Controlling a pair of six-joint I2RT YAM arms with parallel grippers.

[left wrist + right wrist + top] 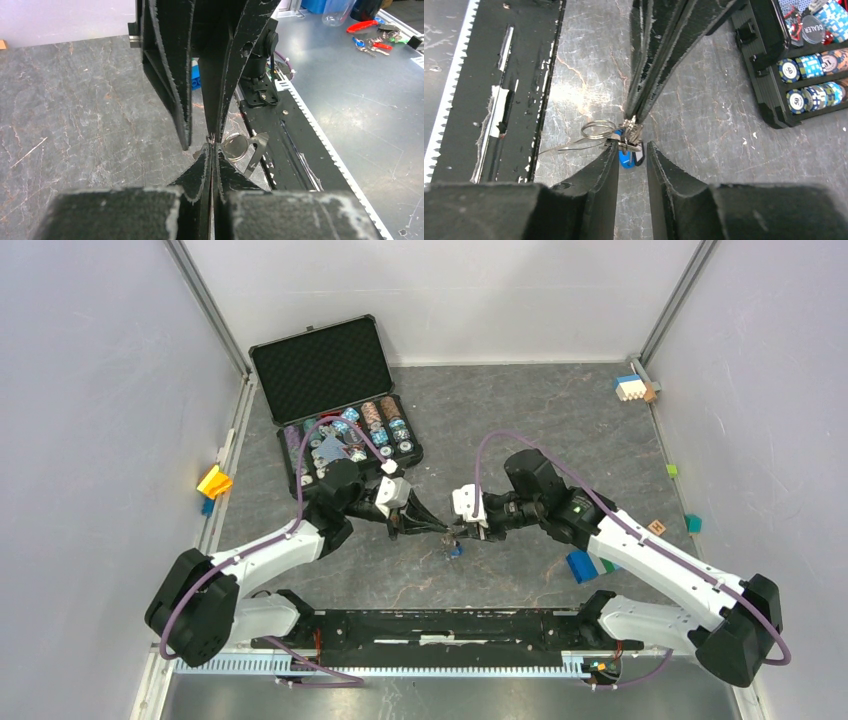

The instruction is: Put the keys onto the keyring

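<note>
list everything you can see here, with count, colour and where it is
keyring: 1, silver, mid-table where the two arms meet
keys: a few, one blue tag, one black, hanging at the keyring
chip case: 1, black, lid open, far left
poker chips: many, blue, brown and white, in rows in the chip case
yellow block: 1, left edge
white-and-blue block: 1, far right corner
green block: 1, right edge
teal block: 1, right edge
blue block: 1, beside the right arm
table: 1, grey marbled
left pincer: black, shut on the keyring, by the look of it
right pincer: black, open, jaws either side of the tags
</note>
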